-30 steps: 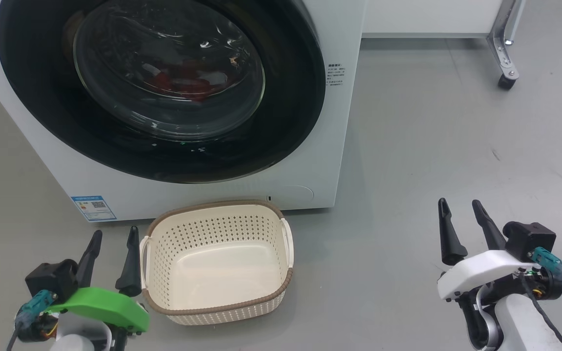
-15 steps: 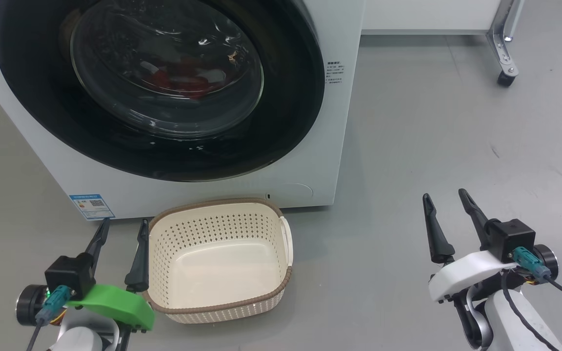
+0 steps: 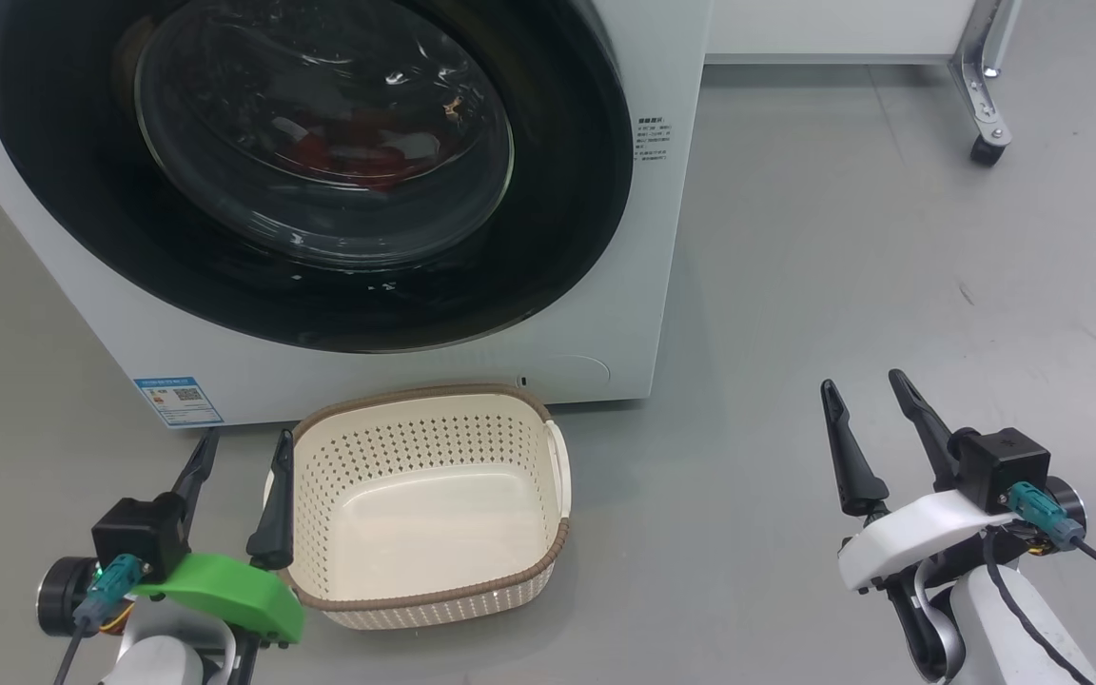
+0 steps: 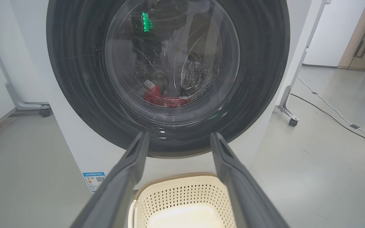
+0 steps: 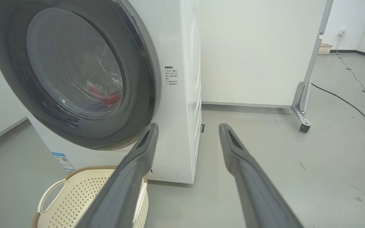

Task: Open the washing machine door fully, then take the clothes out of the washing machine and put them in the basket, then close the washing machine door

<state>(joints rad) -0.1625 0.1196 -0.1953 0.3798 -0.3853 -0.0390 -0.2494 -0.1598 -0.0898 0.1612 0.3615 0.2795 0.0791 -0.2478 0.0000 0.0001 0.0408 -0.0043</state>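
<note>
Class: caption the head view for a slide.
Open left gripper and right gripper flank the empty basket before the shut washing machine door, clothes inside.

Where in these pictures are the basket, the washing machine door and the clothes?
basket (image 3: 415,447), head view, perforated back wall.
washing machine door (image 3: 572,190), head view, black ring right of glass.
clothes (image 4: 160,96), left wrist view, red fabric behind glass.

And the left tool has barely shifted, its tips level with the far corner of the basket just to its right. Its wrist has rolled, lifting the camera block upright. The right tool has edged forward and inward, rolling likewise.
</note>
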